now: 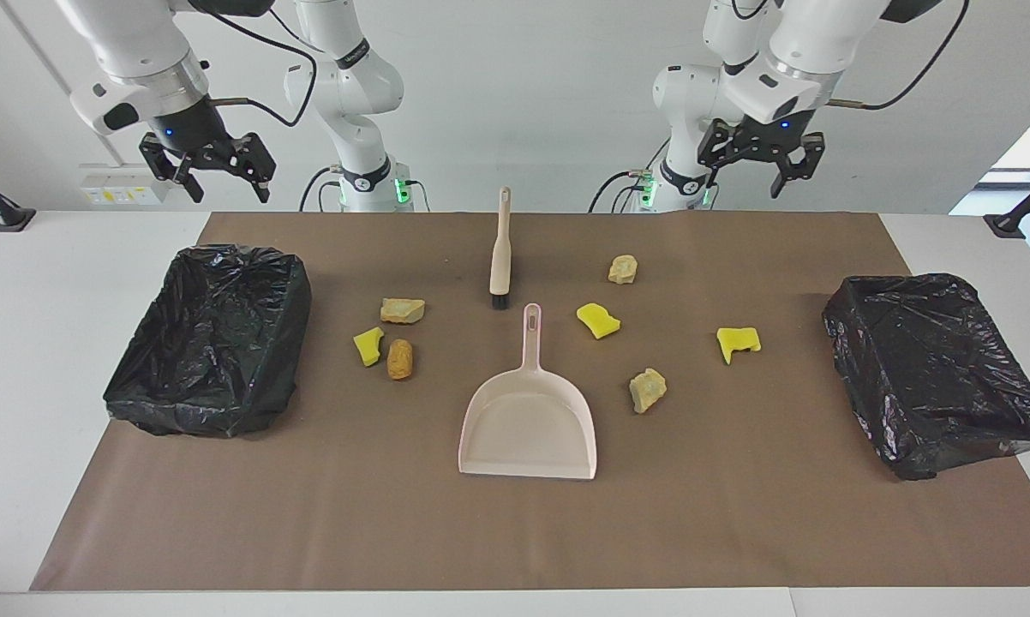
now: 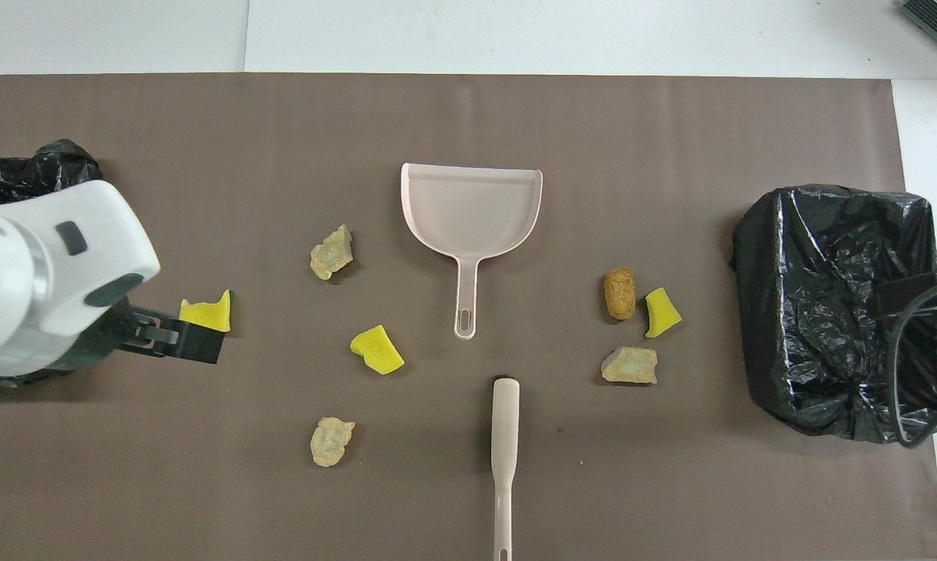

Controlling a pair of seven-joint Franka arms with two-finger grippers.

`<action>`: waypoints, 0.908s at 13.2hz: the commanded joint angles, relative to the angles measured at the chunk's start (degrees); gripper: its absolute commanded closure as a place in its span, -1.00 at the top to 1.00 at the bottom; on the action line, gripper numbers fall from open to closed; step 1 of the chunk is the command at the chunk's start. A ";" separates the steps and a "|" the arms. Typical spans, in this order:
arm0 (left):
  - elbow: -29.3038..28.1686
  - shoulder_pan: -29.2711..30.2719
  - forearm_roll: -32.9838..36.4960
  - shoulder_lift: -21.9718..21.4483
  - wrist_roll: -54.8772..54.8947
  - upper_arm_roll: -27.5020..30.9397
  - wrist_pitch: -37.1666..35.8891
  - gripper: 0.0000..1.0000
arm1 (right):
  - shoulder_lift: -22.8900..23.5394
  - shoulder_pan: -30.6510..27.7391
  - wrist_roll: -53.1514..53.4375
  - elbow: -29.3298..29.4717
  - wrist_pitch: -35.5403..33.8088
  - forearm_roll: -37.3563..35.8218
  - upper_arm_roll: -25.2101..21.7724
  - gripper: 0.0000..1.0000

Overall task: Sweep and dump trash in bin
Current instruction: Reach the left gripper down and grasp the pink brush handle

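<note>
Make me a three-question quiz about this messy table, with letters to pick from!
1. What lies nearest the dustpan's handle tip? A brush B bin C nothing
2. How many trash scraps are on the mat? A three B seven C ten
3. What is the left gripper holding? A brush B dustpan C nothing

Answers: 1 A, the brush bristles sit just beside the handle tip. 2 B, seven separate pieces show. 3 C, it hangs open in the air.
</note>
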 commanded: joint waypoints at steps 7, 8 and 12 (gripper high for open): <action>-19.86 -25.30 -0.85 -3.24 -24.09 0.89 18.09 1.00 | -9.59 6.33 5.93 -19.09 5.27 -0.75 1.26 1.00; -21.79 -27.50 -0.85 -3.06 -26.37 0.89 20.72 1.00 | -8.97 6.33 6.02 -18.91 7.71 -0.83 1.26 1.00; -27.08 -36.82 -0.94 1.67 -34.73 0.89 31.09 1.00 | 1.64 6.06 6.72 -9.97 7.83 -0.84 1.26 1.00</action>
